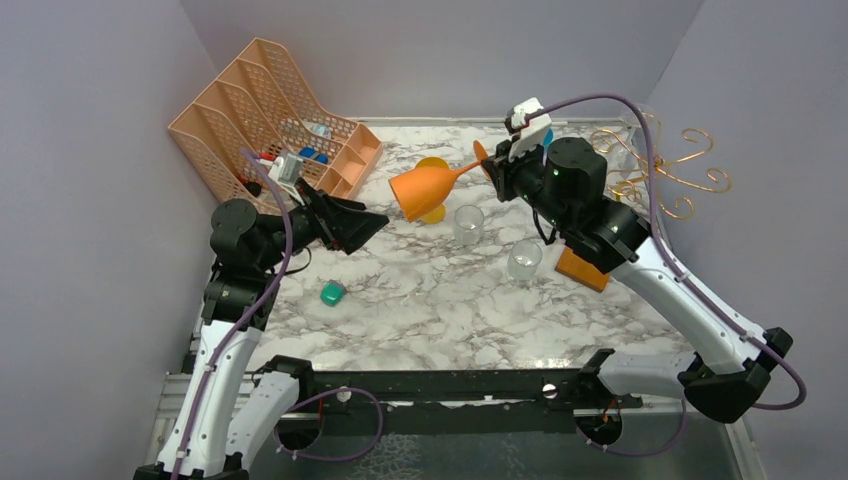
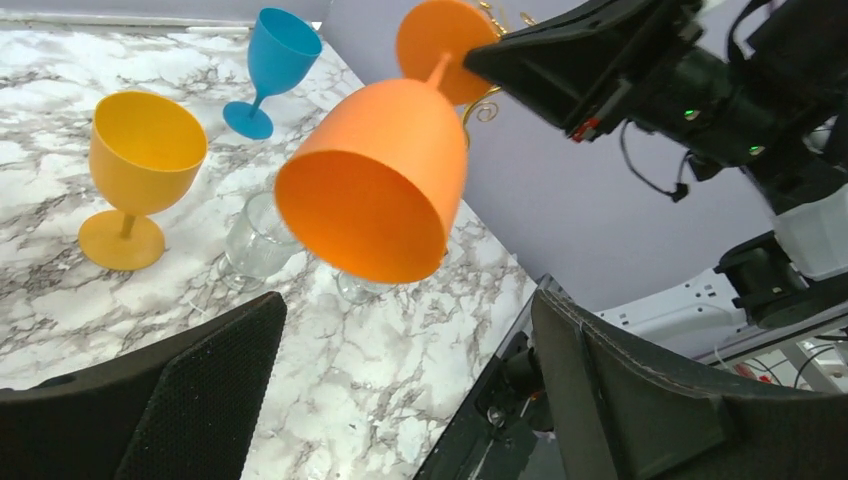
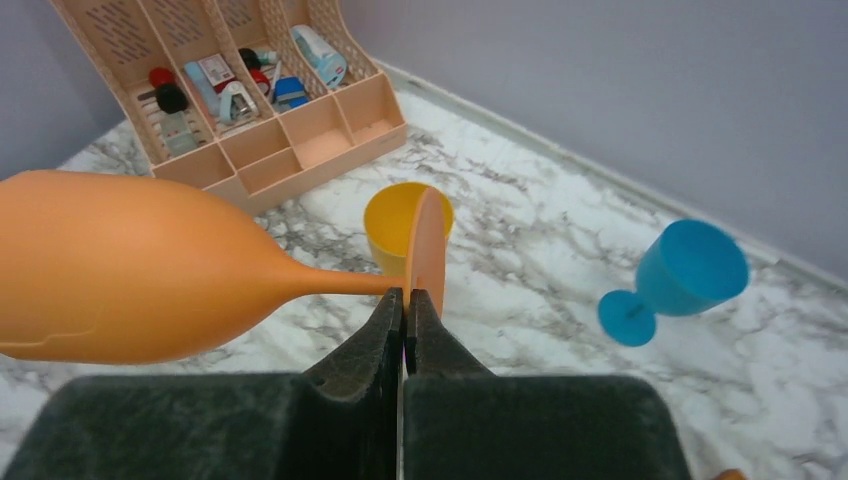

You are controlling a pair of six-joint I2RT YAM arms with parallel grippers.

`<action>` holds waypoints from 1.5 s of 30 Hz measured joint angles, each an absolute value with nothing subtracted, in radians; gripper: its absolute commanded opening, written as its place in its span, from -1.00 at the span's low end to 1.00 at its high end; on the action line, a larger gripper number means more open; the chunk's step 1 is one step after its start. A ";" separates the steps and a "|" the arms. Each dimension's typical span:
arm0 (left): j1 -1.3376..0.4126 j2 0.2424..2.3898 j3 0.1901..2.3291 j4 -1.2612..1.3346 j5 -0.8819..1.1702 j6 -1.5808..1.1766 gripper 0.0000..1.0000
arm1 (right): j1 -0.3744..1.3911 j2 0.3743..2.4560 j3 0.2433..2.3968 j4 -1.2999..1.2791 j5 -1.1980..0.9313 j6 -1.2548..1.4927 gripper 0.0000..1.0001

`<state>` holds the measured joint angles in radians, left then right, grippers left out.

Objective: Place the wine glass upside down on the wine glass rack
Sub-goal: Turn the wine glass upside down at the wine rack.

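At the far left, the top view shows one peach mesh organiser (image 1: 270,120) at the back of the marble bench (image 1: 440,310) and one small teal object (image 1: 333,293) nearer the arms. The left claw (image 1: 365,228) is spread wide and grips nothing; its own camera shows its two fingers (image 2: 200,390) far apart below the mouth of the bowl. The orange wine glass (image 1: 425,190) hangs sideways above the bench, bowl to the left and foot to the right. The right claw (image 3: 405,300) is pinched tight on the rim of that foot, which only the right wrist view makes plain. Behind the glass stands one yellow goblet (image 2: 135,170), half hidden from above. One blue goblet (image 3: 685,275) shows clearly in both wrist views and barely from above. That makes three coloured goblets, plus two clear tumblers (image 1: 468,224) on the bench. At the far right, behind the right arm, stands one gold wine glass rack (image 1: 700,178), well apart from the glass.
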<state>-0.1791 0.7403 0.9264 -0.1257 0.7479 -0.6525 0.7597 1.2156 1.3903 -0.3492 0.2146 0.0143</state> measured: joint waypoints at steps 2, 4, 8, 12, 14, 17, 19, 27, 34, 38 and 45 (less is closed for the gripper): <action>-0.179 0.735 0.912 -0.134 0.738 -0.639 0.99 | 0.760 1.195 1.390 -0.342 0.214 -0.067 -0.98; -0.179 0.731 0.896 -0.143 0.729 -0.626 0.99 | 0.760 1.171 1.391 -0.337 0.215 -0.153 -0.98; -0.179 0.729 0.857 -0.162 0.709 -0.593 0.99 | 0.760 1.143 1.410 -0.337 0.216 -0.301 -0.98; -0.179 0.731 0.797 -0.168 0.686 -0.554 0.99 | 0.760 1.126 1.432 -0.334 0.247 -0.448 -0.98; -0.179 0.735 0.767 -0.169 0.677 -0.535 0.99 | 0.760 1.124 1.437 -0.331 0.271 -0.518 -0.98; -0.179 0.736 0.726 -0.169 0.664 -0.509 0.99 | 0.760 1.117 1.433 -0.327 0.307 -0.627 -0.98; -0.179 0.736 0.699 -0.168 0.659 -0.489 0.99 | 0.760 1.098 1.408 -0.308 0.334 -0.709 -0.98; -0.179 0.725 0.603 -0.167 0.622 -0.417 0.99 | 0.760 1.049 1.388 -0.307 0.410 -0.912 -0.98; -0.187 0.711 0.596 -0.165 0.612 -0.390 0.99 | 0.760 1.040 1.347 -0.331 0.452 -1.048 -0.98; -0.199 0.704 0.596 -0.164 0.608 -0.381 0.99 | 0.760 1.052 1.338 -0.346 0.481 -1.092 -0.98; -0.210 0.703 0.596 -0.165 0.598 -0.374 0.99 | 0.760 1.090 1.316 -0.346 0.527 -1.128 -0.98</action>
<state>-0.2096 0.7029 0.5961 -0.1646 0.5976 -0.3737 0.7597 1.0897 1.3163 -0.3462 0.5270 -1.1282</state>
